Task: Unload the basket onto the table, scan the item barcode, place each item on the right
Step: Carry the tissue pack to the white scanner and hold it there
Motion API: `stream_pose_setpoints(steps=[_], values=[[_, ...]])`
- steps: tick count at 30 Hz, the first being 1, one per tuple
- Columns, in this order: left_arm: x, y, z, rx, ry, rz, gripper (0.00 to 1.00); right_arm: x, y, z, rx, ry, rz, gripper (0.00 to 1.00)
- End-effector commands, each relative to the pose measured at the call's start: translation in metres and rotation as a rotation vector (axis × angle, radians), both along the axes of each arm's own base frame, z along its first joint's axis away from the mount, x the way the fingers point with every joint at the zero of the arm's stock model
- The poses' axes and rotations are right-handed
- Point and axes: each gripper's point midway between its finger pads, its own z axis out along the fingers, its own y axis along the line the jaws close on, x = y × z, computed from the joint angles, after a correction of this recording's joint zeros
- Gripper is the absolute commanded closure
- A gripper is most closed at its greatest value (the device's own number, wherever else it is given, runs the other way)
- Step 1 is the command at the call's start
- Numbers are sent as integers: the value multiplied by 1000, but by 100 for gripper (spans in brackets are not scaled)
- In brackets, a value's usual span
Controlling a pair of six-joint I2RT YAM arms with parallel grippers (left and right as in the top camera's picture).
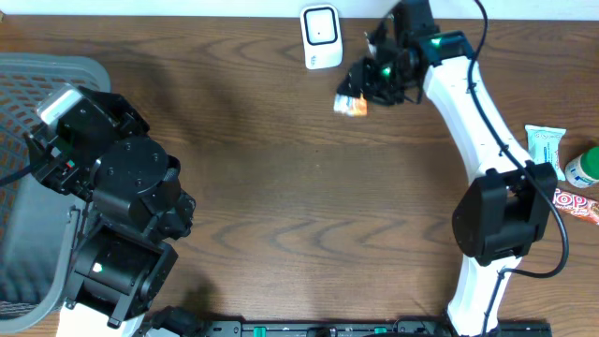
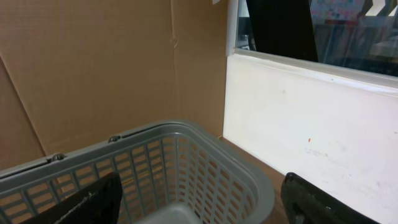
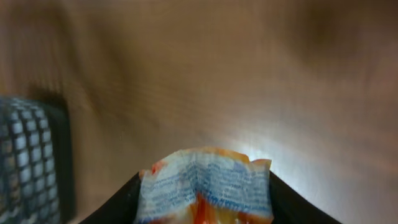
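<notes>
Sachet (image 3: 205, 183) held in right gripper (image 3: 204, 208) beside scanner (image 1: 320, 36), upper centre; next, face barcode to it. Left gripper (image 2: 199, 208) wide.

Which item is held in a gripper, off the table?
The orange-and-white packet, held in the right gripper; the white pack, bottle and red packet lie on the table.

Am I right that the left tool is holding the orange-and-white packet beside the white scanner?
Not quite: it is the right tool, not the left one, that is holding the orange-and-white packet beside the white scanner. The overhead view shows this.
</notes>
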Motion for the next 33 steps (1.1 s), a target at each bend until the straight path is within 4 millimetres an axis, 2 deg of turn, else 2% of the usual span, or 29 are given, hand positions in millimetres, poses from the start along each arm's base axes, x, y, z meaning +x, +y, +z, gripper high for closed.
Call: stream_pose_setpoints(steps=[1,8,14,25,33], values=[[-3,3,1,9,6,20,18,21,3,18,-124,-168,-20,57],[-3,3,1,9,6,20,18,64,10,46,-363,-494,-77,54],[-3,3,1,9,6,20,18,92,27,67,-375,-672,-105,56],[-3,3,1,9,6,20,18,153,44,50,-360,-900,-165,55],[-3,3,1,9,6,20,18,183,54,36,-295,-1037,-229,55]])
